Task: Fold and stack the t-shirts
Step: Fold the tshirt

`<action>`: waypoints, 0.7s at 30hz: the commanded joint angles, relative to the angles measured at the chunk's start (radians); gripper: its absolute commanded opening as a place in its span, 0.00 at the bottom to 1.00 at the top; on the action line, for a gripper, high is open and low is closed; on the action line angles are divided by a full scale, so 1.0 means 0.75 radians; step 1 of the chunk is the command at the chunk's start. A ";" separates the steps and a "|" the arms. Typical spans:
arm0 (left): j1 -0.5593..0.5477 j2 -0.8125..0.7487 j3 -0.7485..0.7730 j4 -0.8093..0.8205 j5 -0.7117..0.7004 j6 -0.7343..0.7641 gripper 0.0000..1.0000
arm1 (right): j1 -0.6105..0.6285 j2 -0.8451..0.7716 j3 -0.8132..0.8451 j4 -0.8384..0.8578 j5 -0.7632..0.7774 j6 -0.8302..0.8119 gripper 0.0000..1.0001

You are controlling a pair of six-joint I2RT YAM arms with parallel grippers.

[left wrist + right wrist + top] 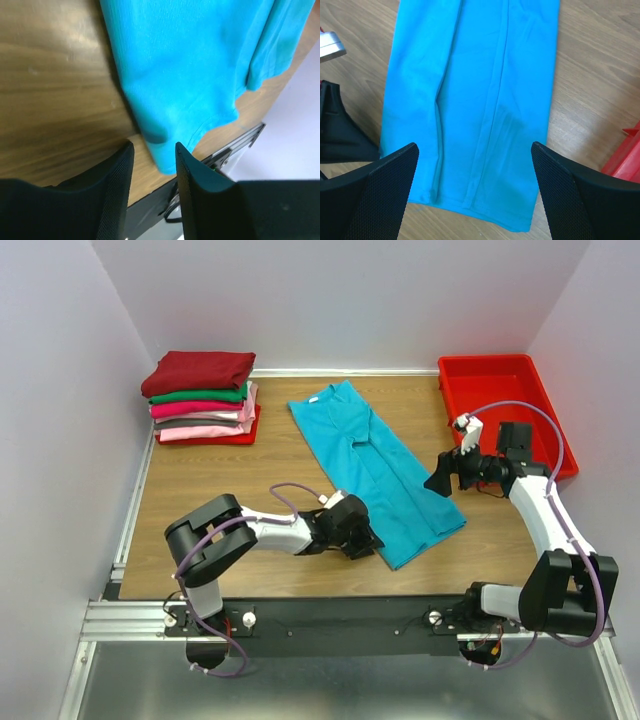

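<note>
A teal t-shirt (375,455) lies folded into a long strip, running diagonally across the wooden table. My left gripper (365,543) sits low at the strip's near hem corner. In the left wrist view its jaws (154,145) stand narrowly apart with the teal corner (170,160) just past the tips and wood showing in the gap. My right gripper (440,483) hovers wide open over the hem's right side, and the hem (475,205) spans the space between its fingers (475,146). A stack of folded t-shirts (200,405), dark red on top, rests at the far left.
A red plastic bin (490,362) stands at the far right corner, just behind my right arm. An aluminium rail (300,615) runs along the table's near edge. White walls close in the left, back and right sides.
</note>
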 commanded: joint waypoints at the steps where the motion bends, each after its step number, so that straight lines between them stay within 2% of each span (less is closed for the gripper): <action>1: 0.021 0.053 0.042 -0.107 -0.090 -0.012 0.46 | -0.014 -0.040 -0.018 0.016 -0.058 -0.003 1.00; 4: 0.025 0.080 0.069 -0.140 -0.113 0.005 0.43 | -0.016 -0.040 -0.018 0.016 -0.058 -0.003 1.00; 9: 0.031 0.112 0.049 -0.085 -0.107 0.035 0.15 | -0.020 -0.045 -0.024 0.016 -0.066 -0.007 1.00; 17: 0.054 0.047 -0.013 -0.011 -0.117 0.197 0.05 | -0.024 -0.051 -0.034 0.016 -0.107 -0.013 1.00; 19: 0.086 0.002 -0.086 0.021 -0.099 0.286 0.01 | -0.028 -0.055 -0.038 0.016 -0.107 -0.015 1.00; 21: 0.115 -0.035 -0.186 0.026 -0.092 0.342 0.00 | -0.026 -0.055 -0.038 0.016 -0.109 -0.015 1.00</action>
